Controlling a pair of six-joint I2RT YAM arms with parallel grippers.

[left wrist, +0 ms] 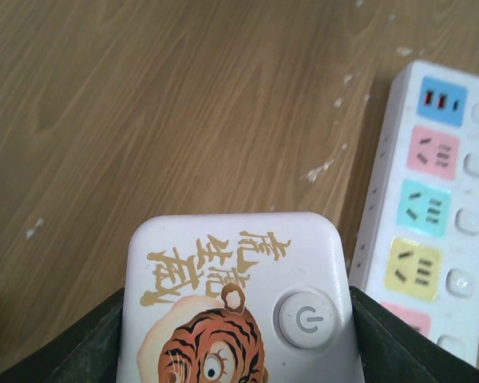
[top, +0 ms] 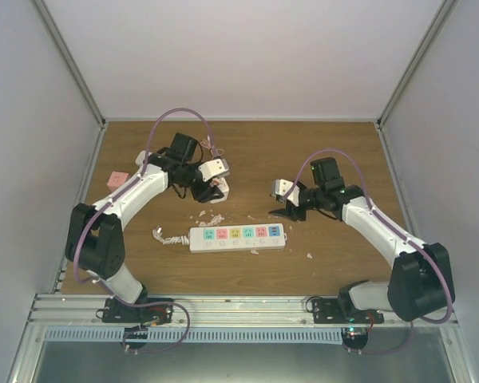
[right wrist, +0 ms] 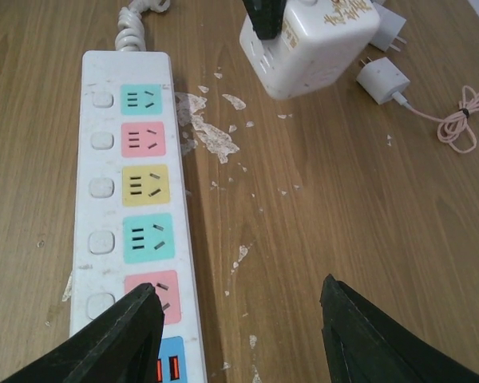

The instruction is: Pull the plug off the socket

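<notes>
The socket point(top: 238, 236) is a long white strip with pastel outlet faces, lying flat near the table's middle; every outlet face in view is empty. My left gripper point(top: 210, 179) hangs behind it, shut on the plug point(top: 215, 167), a white cube with a tiger picture and a power button point(left wrist: 305, 317). The plug is in the air, clear of the socket point(left wrist: 431, 207). Dark fingers point(left wrist: 399, 343) press its two sides. My right gripper point(right wrist: 238, 289) stands open over the socket's point(right wrist: 136, 199) near end and bare wood, with nothing between its fingers. The plug point(right wrist: 307, 44) shows beyond it.
A small white charger point(right wrist: 383, 80) with a coiled pink cable point(right wrist: 457, 120) lies beside the held plug. White scraps point(right wrist: 211, 132) are scattered on the wood along the socket. The socket's curled cord point(top: 166, 237) trails left. A pink block point(top: 117, 179) sits by the left wall.
</notes>
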